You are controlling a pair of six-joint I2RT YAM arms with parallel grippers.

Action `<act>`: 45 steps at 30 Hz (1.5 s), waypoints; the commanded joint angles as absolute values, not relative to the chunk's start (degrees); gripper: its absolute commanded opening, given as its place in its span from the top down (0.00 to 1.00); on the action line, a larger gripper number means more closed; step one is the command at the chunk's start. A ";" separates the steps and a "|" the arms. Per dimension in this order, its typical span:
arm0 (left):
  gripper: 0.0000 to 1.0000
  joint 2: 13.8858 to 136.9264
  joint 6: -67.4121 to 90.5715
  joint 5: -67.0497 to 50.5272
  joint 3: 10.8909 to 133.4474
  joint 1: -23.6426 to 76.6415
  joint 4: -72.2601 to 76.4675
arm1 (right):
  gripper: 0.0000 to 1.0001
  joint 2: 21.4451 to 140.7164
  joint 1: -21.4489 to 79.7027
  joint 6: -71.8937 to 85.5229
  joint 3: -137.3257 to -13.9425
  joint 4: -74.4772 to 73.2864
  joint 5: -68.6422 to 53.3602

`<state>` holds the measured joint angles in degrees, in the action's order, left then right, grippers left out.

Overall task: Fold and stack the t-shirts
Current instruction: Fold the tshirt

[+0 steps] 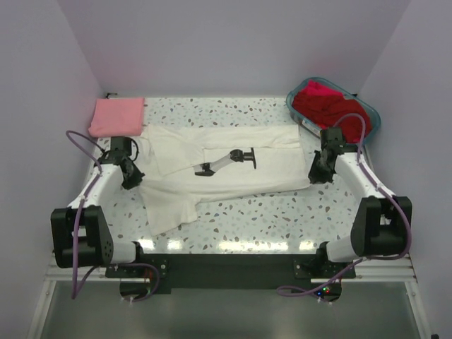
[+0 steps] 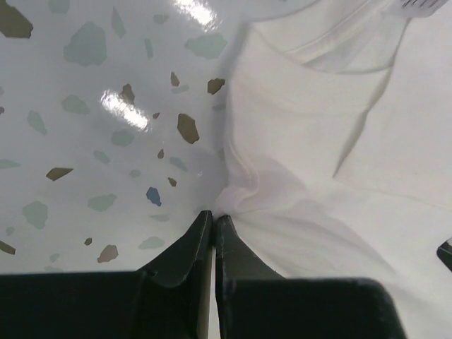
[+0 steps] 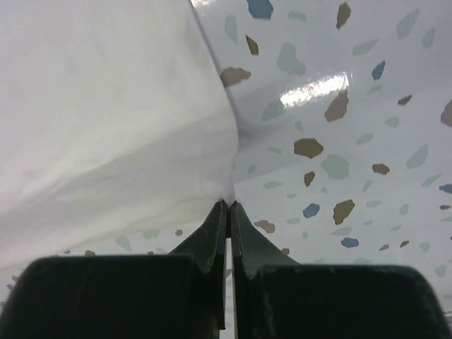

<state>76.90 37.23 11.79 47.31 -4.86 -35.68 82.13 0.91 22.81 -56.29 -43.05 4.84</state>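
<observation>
Flanking white t-shirt (image 1: 244,185): pink t-shirt (image 1: 116,116), basket (image 1: 375,116)

Pale lilac walls (image 1: 226,42) — speckled terrazzo table (image 1: 268,212) w/ glare at front edge.

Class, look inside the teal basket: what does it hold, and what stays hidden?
The basket holds a heap of red cloth, with a brighter pink-red piece at the back. Its floor and anything under the heap are covered.
</observation>
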 commanded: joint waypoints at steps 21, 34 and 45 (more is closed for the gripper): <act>1.00 98.00 36.12 10.63 71.63 -5.45 -35.77 | 1.00 105.73 0.09 20.83 -82.26 -44.47 3.16; 1.00 101.78 36.12 9.76 74.53 -5.36 -33.84 | 1.00 110.83 -1.49 20.83 -84.64 -42.28 4.83; 1.00 102.92 34.80 11.16 77.52 -5.10 -32.78 | 1.00 111.88 -1.76 20.30 -83.76 -39.73 3.25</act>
<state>102.91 36.25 9.72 74.67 -4.86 -35.00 111.37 -1.34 21.37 -82.91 -41.95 2.31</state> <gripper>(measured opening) 0.070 0.015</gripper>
